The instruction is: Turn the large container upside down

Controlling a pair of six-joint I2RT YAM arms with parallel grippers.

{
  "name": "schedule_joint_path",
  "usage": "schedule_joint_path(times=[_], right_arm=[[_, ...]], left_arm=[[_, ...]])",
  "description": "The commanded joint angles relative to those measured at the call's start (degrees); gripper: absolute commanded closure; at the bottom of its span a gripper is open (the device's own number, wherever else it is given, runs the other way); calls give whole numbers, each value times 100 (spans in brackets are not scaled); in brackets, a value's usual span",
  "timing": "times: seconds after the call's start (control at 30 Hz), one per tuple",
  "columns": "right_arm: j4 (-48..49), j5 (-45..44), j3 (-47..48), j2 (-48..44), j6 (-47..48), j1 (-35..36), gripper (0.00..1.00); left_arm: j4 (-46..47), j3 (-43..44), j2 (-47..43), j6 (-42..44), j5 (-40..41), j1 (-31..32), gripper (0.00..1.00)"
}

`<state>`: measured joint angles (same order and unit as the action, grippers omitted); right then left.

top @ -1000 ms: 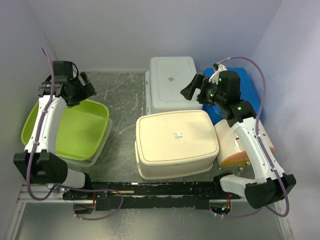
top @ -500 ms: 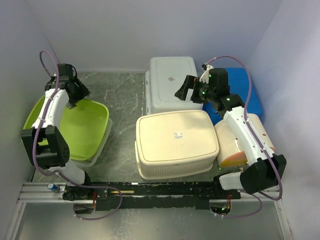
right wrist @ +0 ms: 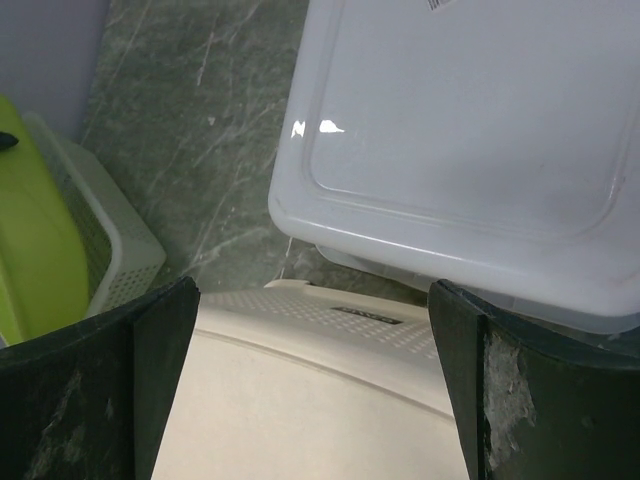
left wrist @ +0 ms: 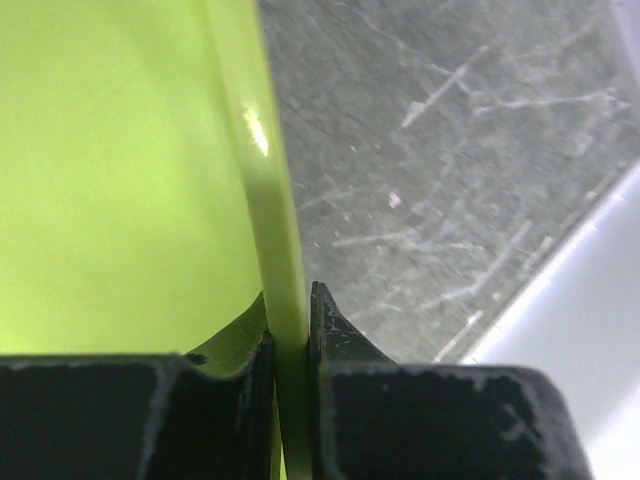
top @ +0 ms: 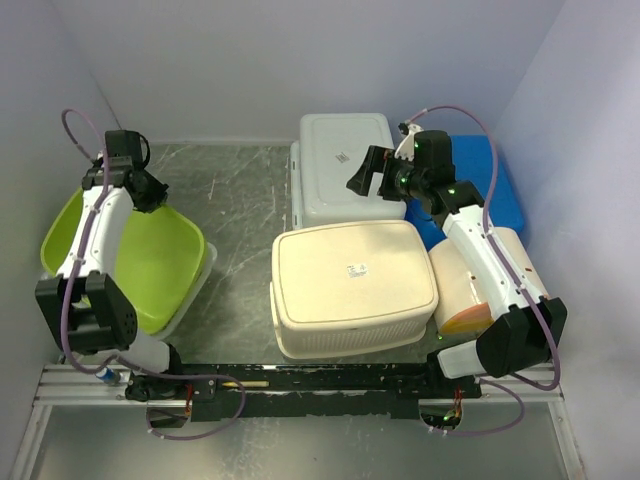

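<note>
A cream basket with perforated walls lies bottom-up in the middle of the table, its small base sticker facing up. In the right wrist view its far edge [right wrist: 300, 400] sits below my right gripper [right wrist: 312, 290]. That right gripper [top: 365, 175] hangs open above the gap between the cream basket and a pale grey tub [top: 343, 160], holding nothing. My left gripper [top: 150, 190] is at the far left, shut on the thin rim of the large container, a lime-green tub [top: 150, 260]. The left wrist view shows the rim [left wrist: 285, 300] pinched between the jaws of the left gripper [left wrist: 290, 310].
The pale grey tub [right wrist: 470, 150] lies bottom-up behind the cream basket. A blue tub [top: 500, 190] is at the back right, a peach-coloured tub [top: 465, 290] on its side under the right arm. A white mesh basket [right wrist: 110, 260] sits beneath the green tub.
My left gripper has closed on the green tub's rim, and the tub has shifted a little to the left. My right gripper has shifted a little left, still open.
</note>
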<state>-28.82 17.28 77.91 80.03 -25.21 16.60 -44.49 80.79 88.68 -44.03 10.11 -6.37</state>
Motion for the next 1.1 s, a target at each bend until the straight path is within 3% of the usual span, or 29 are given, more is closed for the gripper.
schedule_joint_path(times=[0.0, 0.2, 0.37, 0.53, 0.73, 1.07], right_arm=[[-64, -128, 334, 84, 215, 10, 0], [1, -44, 438, 225, 158, 15, 0], [70, -13, 518, 275, 96, 10, 0], [136, 13, 466, 267, 22, 11, 0], [103, -64, 376, 185, 34, 10, 0], [-20, -227, 387, 128, 187, 10, 0]], left_arm=[[115, 228, -655, 330, -260, 65, 93], [-155, 992, -1124, 168, -564, 557, 93], [561, 1456, -1250, 107, -1567, 899, 93], [1789, 1534, -975, -137, -3056, 936, 93], [4739, 596, -804, -1205, -4191, 973, 93], [10049, -1627, -528, -2899, -3231, 1024, 93]])
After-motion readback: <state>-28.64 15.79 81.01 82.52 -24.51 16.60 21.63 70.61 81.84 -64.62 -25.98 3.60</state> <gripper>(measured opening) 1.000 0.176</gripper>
